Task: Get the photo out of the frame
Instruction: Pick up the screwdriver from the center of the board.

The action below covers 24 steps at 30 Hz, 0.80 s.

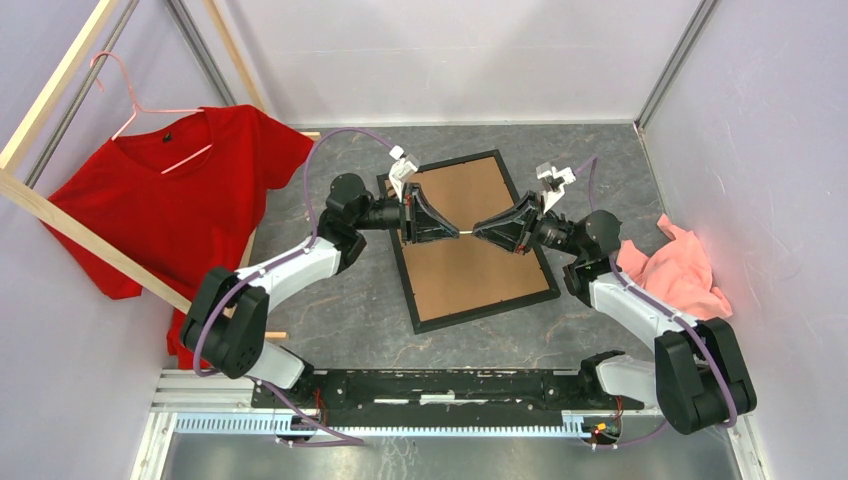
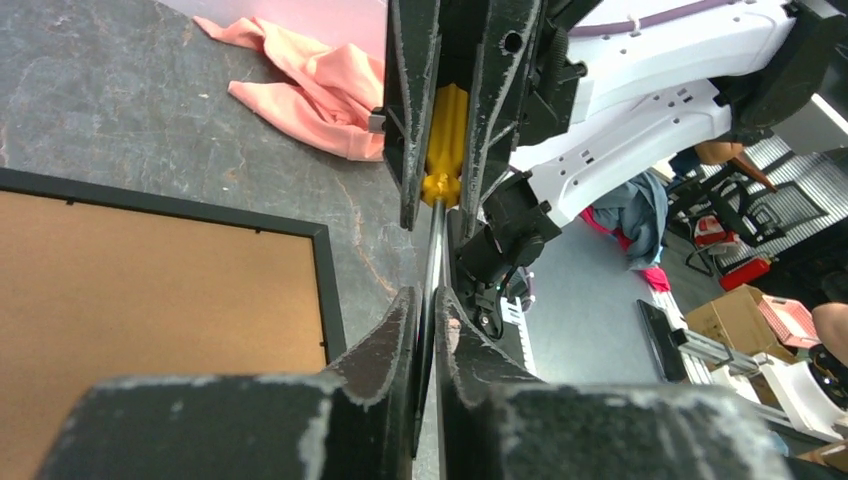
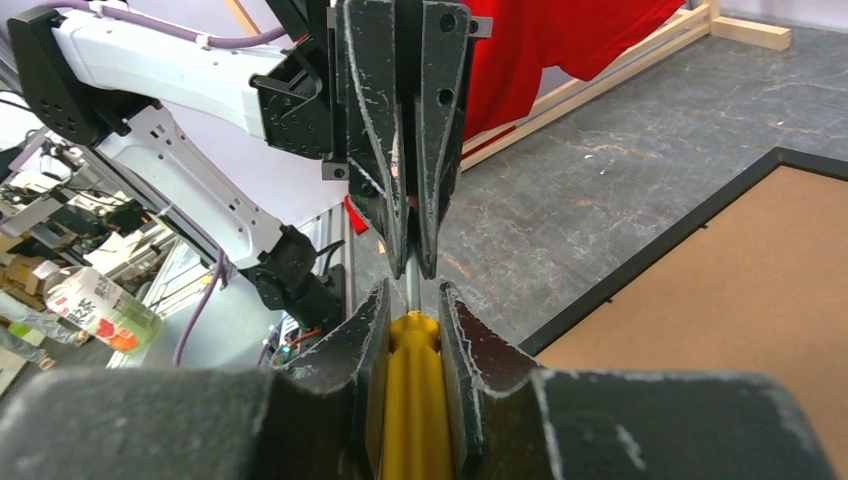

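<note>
The black frame (image 1: 488,311) lies face down on the table, its brown backing board (image 1: 470,270) up. The photo is hidden. Above the board, both grippers hold one screwdriver level between them. My left gripper (image 1: 455,232) is shut on the metal shaft (image 2: 437,240), fingertips (image 2: 428,295) pinching it. My right gripper (image 1: 478,230) is shut on the yellow handle (image 3: 412,400), which fills the gap between its jaws (image 3: 412,290). The frame's edge (image 2: 325,290) runs below left in the left wrist view. In the right wrist view that edge (image 3: 640,265) lies to the right.
A red T-shirt (image 1: 190,190) hangs on a pink hanger from a pale wooden rack (image 1: 60,215) at the left. A pink cloth (image 1: 680,270) lies crumpled beside the right arm. Walls enclose the table at the back and on both sides.
</note>
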Each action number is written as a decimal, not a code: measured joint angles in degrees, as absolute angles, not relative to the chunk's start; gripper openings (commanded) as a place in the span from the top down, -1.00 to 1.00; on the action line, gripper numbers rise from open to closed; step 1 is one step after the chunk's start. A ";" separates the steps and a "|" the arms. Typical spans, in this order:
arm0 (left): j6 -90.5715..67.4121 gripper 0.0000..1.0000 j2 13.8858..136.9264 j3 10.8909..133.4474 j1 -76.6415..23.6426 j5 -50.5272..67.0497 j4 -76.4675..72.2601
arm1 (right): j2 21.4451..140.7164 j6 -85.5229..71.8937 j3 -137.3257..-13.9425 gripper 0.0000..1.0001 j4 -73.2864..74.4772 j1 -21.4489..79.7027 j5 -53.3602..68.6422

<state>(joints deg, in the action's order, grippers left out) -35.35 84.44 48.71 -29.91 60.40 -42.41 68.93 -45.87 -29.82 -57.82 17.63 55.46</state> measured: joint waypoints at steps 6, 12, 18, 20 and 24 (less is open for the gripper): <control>-34.28 -0.98 84.36 50.98 -29.26 56.99 -37.67 | 67.79 -42.68 -29.82 1.00 -54.15 18.22 56.07; -30.76 -1.00 80.05 54.48 -22.24 54.89 -28.08 | 65.67 -36.62 -30.57 1.00 -47.55 17.06 56.55; -14.09 -1.00 71.72 58.61 -17.43 44.62 -9.32 | 65.67 -29.65 -31.62 1.00 -40.34 15.57 56.42; -8.16 -1.00 69.89 59.35 -17.45 39.94 -3.46 | 65.65 -26.59 -32.05 1.00 -37.52 15.03 55.86; 1.10 -1.00 69.25 59.53 -17.47 28.60 7.73 | 65.49 -20.32 -33.34 1.00 -30.65 13.19 52.62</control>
<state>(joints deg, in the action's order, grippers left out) 1.10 69.25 59.53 -17.47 28.60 7.73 65.49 -20.32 -33.34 -30.65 13.19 52.62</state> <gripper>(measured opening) 0.996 0.245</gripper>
